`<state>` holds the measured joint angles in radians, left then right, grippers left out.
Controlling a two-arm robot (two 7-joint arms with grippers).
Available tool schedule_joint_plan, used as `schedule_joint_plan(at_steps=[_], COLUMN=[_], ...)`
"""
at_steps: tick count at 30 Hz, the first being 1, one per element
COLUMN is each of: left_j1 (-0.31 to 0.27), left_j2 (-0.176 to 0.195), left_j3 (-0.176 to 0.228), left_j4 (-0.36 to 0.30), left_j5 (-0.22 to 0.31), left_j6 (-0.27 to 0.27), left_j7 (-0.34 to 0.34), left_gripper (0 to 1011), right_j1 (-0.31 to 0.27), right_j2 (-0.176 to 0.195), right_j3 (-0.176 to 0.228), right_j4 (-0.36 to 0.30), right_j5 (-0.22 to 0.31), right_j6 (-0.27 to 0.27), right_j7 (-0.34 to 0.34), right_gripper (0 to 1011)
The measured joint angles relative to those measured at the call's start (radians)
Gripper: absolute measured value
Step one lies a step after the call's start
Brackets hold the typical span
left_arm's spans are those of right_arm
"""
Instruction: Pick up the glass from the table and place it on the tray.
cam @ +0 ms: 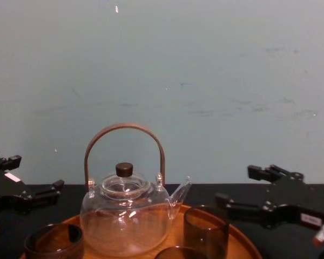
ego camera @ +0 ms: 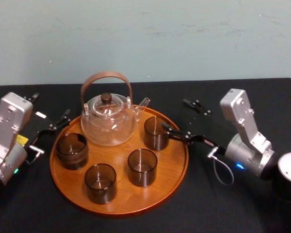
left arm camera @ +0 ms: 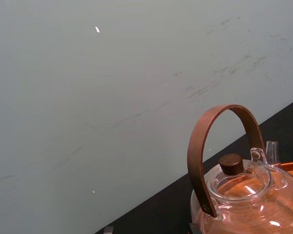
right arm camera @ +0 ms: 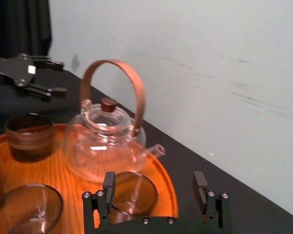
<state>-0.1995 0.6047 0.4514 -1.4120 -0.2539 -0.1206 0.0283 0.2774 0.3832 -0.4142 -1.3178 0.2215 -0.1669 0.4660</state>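
I have the right gripper (ego camera: 174,115) at the tray's right edge, its jaws spread wide; the glass (ego camera: 156,132) stands upright on the tray (ego camera: 183,162) just off the tip of the nearer finger, and I cannot tell if that tip touches it; in the right wrist view the glass (right arm camera: 132,195) sits ahead of the gripper (right arm camera: 154,187), closer to one finger than the other, with nothing clamped. The glass teapot (ego camera: 109,119) with its brown hoop handle stands on the tray beyond that glass, away from the right gripper; a second glass (ego camera: 142,167), a third glass (ego camera: 100,183) and a fourth glass (ego camera: 72,150) also stand on the tray, each farther from it in turn. My left gripper (ego camera: 51,107) hangs over the black table (ego camera: 233,204) just outside the tray's left rim, jaws apart and empty, the fourth glass nearest to it. A small white label (ego camera: 40,115) sits on the left gripper and a yellow sticker (ego camera: 22,141) on that arm; the writing on both is too small to read.
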Motion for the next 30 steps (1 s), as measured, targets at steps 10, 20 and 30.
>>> schedule_joint_plan(at_steps=[10,20,30], left_j1=[0.000,0.000,0.000], left_j2=[0.000,0.000,0.000], left_j3=[0.000,0.000,0.000], left_j4=[0.000,0.000,0.000], left_j5=[0.000,0.000,0.000], left_j6=[0.000,0.000,0.000], left_j7=[0.000,0.000,0.000], left_gripper=[1001,1001,1001], right_j1=[-0.081,-0.136,-0.145], right_j2=[0.033,0.047,0.034], right_j3=[0.092,0.182,0.229], right_j4=[-0.035,-0.044,-0.023], right_j5=[0.017,0.048,0.035], right_j6=[-0.022,-0.037,-0.035], right_j7=[-0.043,-0.067,-0.095], right_gripper=[1002,1002,1002])
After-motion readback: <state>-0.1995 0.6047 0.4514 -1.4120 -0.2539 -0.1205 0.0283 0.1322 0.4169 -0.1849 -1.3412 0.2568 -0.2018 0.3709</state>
